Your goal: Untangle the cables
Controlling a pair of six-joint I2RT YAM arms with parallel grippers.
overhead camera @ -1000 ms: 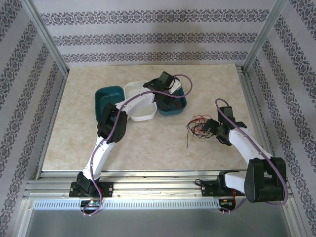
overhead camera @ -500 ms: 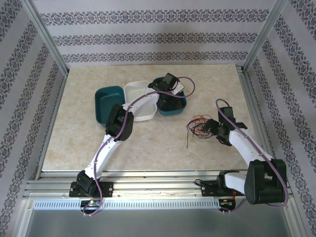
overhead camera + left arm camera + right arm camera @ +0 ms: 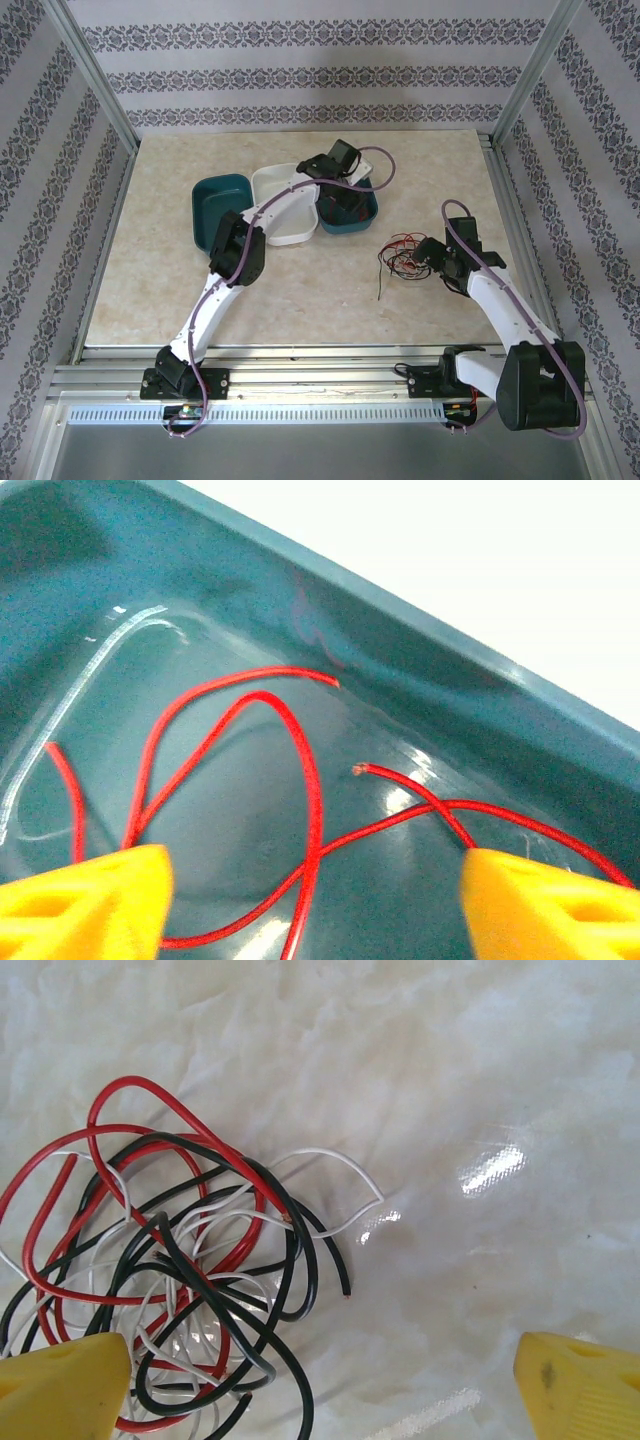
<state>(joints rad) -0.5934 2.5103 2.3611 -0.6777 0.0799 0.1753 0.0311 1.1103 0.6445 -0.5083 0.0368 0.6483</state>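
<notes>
A tangle of thin red, black and white cables (image 3: pixel 170 1280) lies on the marble tabletop; in the top view this bundle (image 3: pixel 398 256) sits right of centre. My right gripper (image 3: pixel 320 1390) hovers just above it, open, with the tangle by its left fingertip (image 3: pixel 60 1390). Loose red cables (image 3: pixel 300 780) rest on the floor of the right teal bin (image 3: pixel 430 650). My left gripper (image 3: pixel 315 905) is low inside that bin, open, its yellow fingertips wide apart on either side of the red strands and gripping nothing.
Three bins stand in a row at the back centre: a teal one (image 3: pixel 215 205), a white one (image 3: pixel 280 190) and the right teal one (image 3: pixel 362 218). The left arm (image 3: pixel 230 255) stretches diagonally over the white bin. Aluminium frame posts edge the table.
My left gripper has gone from shut to wide open over the right teal bin, letting the red cable lie on its floor. The right arm has barely shifted.
</notes>
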